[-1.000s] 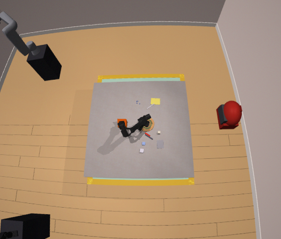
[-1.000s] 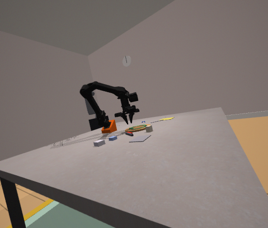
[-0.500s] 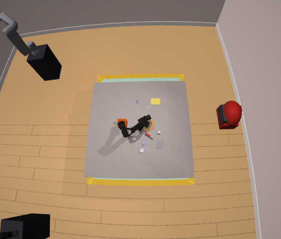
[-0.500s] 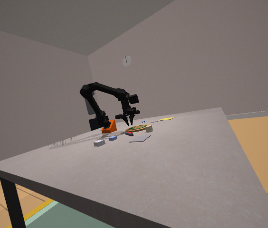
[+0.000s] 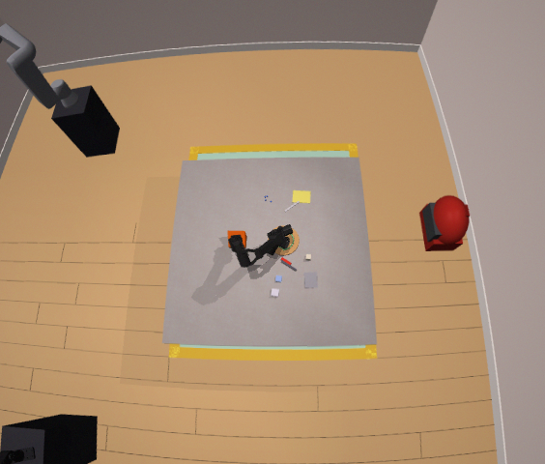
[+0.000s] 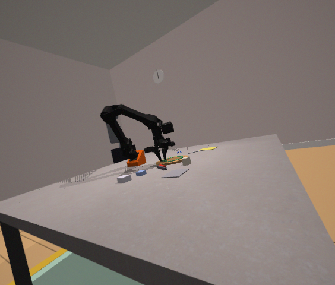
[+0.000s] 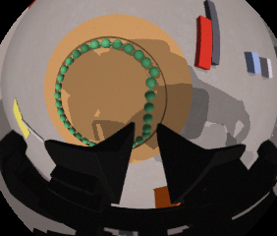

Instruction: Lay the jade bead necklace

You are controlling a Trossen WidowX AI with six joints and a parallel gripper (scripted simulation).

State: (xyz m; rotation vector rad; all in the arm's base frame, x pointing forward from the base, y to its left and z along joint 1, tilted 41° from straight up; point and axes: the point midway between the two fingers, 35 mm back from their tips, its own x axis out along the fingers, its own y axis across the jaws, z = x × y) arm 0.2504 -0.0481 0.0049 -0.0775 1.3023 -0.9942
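Observation:
The round orange-brown bead board [image 5: 297, 243] [image 6: 173, 163] [image 7: 89, 29] lies flat on the table. The jade bead necklace [image 7: 149, 95] is a green loop on it. In the wrist view its left side runs along the thin round groove; its right side lies inside the groove line, with a gap of bare board between. My gripper [image 6: 163, 160] [image 7: 145, 126] points down, tips low over the board's near edge. Its fingers stand partly open, one on each side of the lower-right beads, not clamped on them. The fingers hide part of the lower beads; the arm hides the tips in the top view.
A red and dark bar [image 5: 285, 261] [image 7: 203, 41] lies beside the board, a beige block [image 5: 308, 257] [image 6: 186, 161] near it. Blue [image 5: 278, 278] and white [image 5: 274, 292] blocks and a grey pad [image 5: 310, 279] lie farther off. A yellow sheet [image 5: 301, 196] and white stick [image 5: 291, 206] lie opposite.

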